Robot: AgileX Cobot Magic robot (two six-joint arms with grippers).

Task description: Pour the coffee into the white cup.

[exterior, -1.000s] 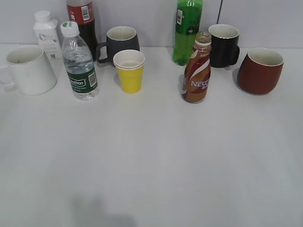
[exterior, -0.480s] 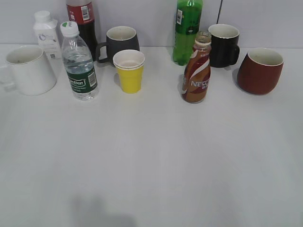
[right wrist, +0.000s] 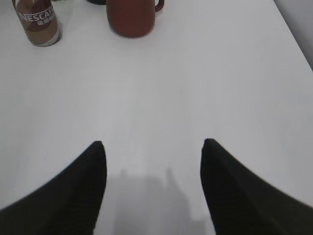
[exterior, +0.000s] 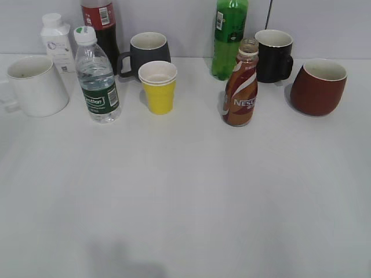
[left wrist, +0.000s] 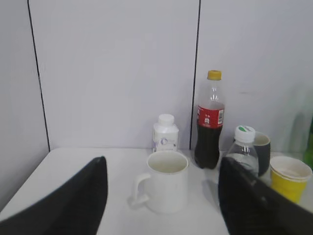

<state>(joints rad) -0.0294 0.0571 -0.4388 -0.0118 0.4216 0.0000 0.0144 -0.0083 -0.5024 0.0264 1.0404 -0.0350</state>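
Observation:
The coffee (exterior: pixel 241 87) is a small brown NESCAFE bottle with no cap, upright at the centre right of the table; its lower part (right wrist: pixel 39 22) shows in the right wrist view at top left. At the far left stands the white cup (exterior: pixel 36 85), a plain white mug whose handle points left. In the left wrist view the white cup (left wrist: pixel 167 182) sits some way ahead between the fingers of my left gripper (left wrist: pixel 161 169), which is open and empty. My right gripper (right wrist: pixel 152 147) is open over bare table, well short of the coffee. Neither gripper shows in the exterior view.
A clear water bottle (exterior: pixel 97 76), yellow paper cup (exterior: pixel 158 87) and dark grey mug (exterior: pixel 148 51) stand between cup and coffee. Behind are a small white bottle (exterior: pixel 57 39), cola bottle (exterior: pixel 102 23), green bottle (exterior: pixel 229 37), black mug (exterior: pixel 274 55) and dark red mug (exterior: pixel 317 87).

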